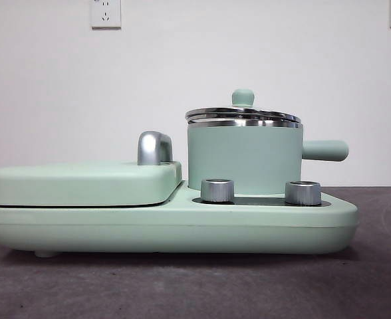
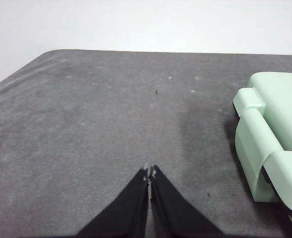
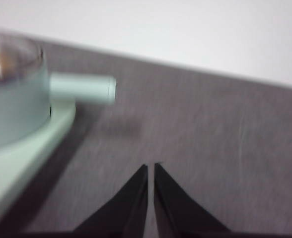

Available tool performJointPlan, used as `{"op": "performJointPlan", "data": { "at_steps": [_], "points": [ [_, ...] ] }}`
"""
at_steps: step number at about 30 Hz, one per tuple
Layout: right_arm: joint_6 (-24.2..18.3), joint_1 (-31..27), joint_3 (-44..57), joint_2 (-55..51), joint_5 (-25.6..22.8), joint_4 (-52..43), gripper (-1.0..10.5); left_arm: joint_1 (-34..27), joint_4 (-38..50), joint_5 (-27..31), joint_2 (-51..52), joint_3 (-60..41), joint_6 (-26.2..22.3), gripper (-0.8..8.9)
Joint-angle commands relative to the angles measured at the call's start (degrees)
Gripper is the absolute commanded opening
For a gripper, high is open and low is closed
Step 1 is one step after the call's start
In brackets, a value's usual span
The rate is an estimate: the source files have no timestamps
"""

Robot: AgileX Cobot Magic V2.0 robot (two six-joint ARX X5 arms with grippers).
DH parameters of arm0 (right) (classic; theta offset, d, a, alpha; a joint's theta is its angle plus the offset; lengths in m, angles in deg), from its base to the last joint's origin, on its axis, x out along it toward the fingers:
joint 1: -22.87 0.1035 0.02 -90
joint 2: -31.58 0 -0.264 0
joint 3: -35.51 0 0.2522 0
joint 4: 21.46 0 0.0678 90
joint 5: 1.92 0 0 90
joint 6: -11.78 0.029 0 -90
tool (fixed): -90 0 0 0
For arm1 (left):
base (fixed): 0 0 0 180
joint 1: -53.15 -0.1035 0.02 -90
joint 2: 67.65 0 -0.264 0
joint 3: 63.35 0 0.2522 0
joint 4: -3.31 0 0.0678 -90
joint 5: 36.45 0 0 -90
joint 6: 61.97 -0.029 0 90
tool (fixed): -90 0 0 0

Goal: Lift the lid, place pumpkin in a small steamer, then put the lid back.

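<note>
The lid (image 1: 243, 114) sits back on the small steamer (image 1: 243, 159) and every step is done; the pumpkin shows orange inside, so nothing is left to do. Left gripper (image 2: 150, 173) and right gripper (image 3: 151, 168) both hover, jaws closed and empty, over bare surface (image 2: 86, 124), the right one near the steamer's handle.

Even soft light; right-wrist view blurred

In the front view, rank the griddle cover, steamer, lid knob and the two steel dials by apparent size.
1. Griddle cover
2. Steamer
3. The two steel dials, alike
4. Lid knob
</note>
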Motion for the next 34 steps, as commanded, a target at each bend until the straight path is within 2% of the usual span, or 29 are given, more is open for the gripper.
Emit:
{"op": "performJointPlan", "data": {
  "at_steps": [1,6,11,18,34],
  "points": [
    [-0.15,-0.59,3.45,-4.98,0.13,-1.40,0.2,-0.04,0.81,0.00,0.02,-1.14,-0.81,0.07],
    [1.44,-0.59,7.50,-12.57,-0.63,-1.42,0.2,-0.04,0.79,0.00,0.02,-1.14,-0.81,0.07],
    [4.28,-0.63,8.83,-12.33,-2.95,-3.10,0.2,-0.04,0.85,0.02,0.02,-1.14,-0.81,0.07],
    [7.04,-0.66,8.83,-12.33,-3.39,-3.45,0.2,-0.04,0.90,0.02,0.02,-1.14,-0.81,0.07],
    [6.91,-0.63,8.79,-12.33,-3.13,-4.20,0.2,-0.04,0.90,0.00,0.02,-1.14,-0.81,0.07]
  ]
}}
